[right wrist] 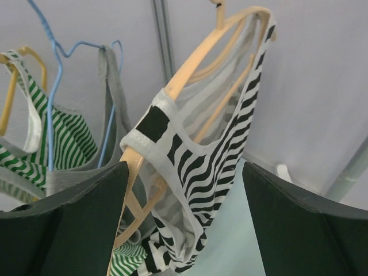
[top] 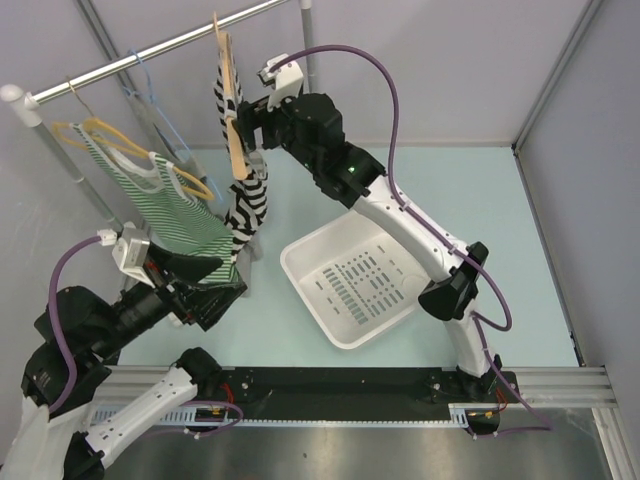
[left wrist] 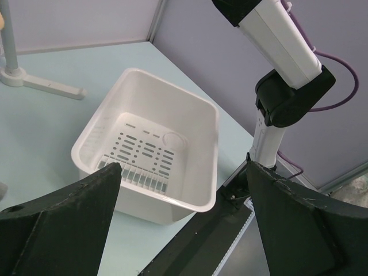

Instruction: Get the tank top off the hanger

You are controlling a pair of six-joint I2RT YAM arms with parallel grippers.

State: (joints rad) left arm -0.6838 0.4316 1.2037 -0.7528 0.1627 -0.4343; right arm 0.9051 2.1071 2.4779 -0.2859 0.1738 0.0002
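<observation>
- Bright, even, diffuse light in all views; no hard shadows.
- Faint soft shadow beside the basket [top: 330, 262] on the bench [top: 480, 200].
- Mild glare on the metal strip [top: 400, 455], bottom of top view.
- Left claw [left wrist: 183, 169] and right claw [right wrist: 185, 167] are dark and underexposed, with little detail.
- Tank top [right wrist: 195, 155] is sharp.

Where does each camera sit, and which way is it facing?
Top external: above, behind the bases, looking down on rail and white basket; both arms show.
Left wrist: low left, facing right at basket and right arm; left gripper frames it.
Right wrist: by the rail, facing the black-and-white tank top on its wooden hanger; right gripper frames it.
Shared: basket, top and left wrist views.
</observation>
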